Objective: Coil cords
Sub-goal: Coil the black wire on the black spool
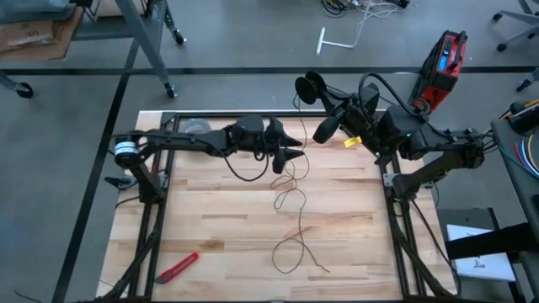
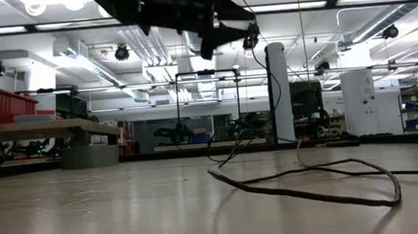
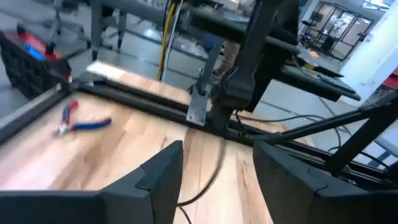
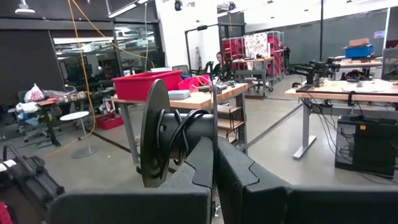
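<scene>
The thin black cord (image 1: 292, 202) snakes in loose loops over the wooden table, its free end (image 1: 327, 269) near the front edge. Its upper stretch (image 2: 301, 66) rises to the black reel (image 1: 308, 84), which my right gripper (image 4: 214, 158) holds in the air beyond the table's far edge. My left gripper (image 1: 293, 145) hovers open, raised above the table's far middle, over the cord. In the left wrist view the cord (image 3: 210, 177) shows between the two fingers, below them, and I see no touch. My right gripper pinches one flange of the reel (image 4: 214, 124) by its rim between its two fingers; that flange shows edge-on. The hub (image 4: 186, 134) and the other flange (image 4: 154, 134) stick out sideways from the hold. The reel is lifted clear, with the cord hanging from it.
A red utility knife (image 1: 178, 266) lies near the front left corner. A grey tape roll (image 1: 195, 126) sits at the far left under the left arm. Pliers with red and blue handles (image 3: 81, 121) lie on the wood. A black frame (image 1: 389, 210) borders the table.
</scene>
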You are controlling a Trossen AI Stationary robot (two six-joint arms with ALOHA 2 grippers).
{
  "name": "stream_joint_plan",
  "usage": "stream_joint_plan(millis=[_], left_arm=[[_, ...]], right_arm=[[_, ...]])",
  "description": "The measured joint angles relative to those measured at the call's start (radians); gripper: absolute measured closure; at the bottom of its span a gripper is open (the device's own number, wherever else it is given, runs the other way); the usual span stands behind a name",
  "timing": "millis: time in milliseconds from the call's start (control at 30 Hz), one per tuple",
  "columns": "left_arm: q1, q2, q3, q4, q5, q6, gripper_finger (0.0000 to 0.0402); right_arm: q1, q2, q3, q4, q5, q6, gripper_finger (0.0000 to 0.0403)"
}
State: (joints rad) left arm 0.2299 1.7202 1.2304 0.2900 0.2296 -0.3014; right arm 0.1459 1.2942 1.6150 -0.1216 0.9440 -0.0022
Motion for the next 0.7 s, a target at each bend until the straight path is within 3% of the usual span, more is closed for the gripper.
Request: stream_joint_plan(millis=[267,467,700], left_arm=[[-0.016,0.078,0.052,-0.009,0.044,-0.103,0.0266],[-0.015,0.045,0.107,-0.086,0.048,-0.100,0.0388],[-0.017,0.033,0.299,-0.385,0.085,-0.103,0.0399]], right_arm=[[0.000,0.000,0.000,-0.005,0.000,-0.003,0.0403],[0.000,0.000,0.000,-0.011,0.000,-0.002,0.0403],[0.000,0.000,0.000,-0.022,0.000,-0.012,0.0403]])
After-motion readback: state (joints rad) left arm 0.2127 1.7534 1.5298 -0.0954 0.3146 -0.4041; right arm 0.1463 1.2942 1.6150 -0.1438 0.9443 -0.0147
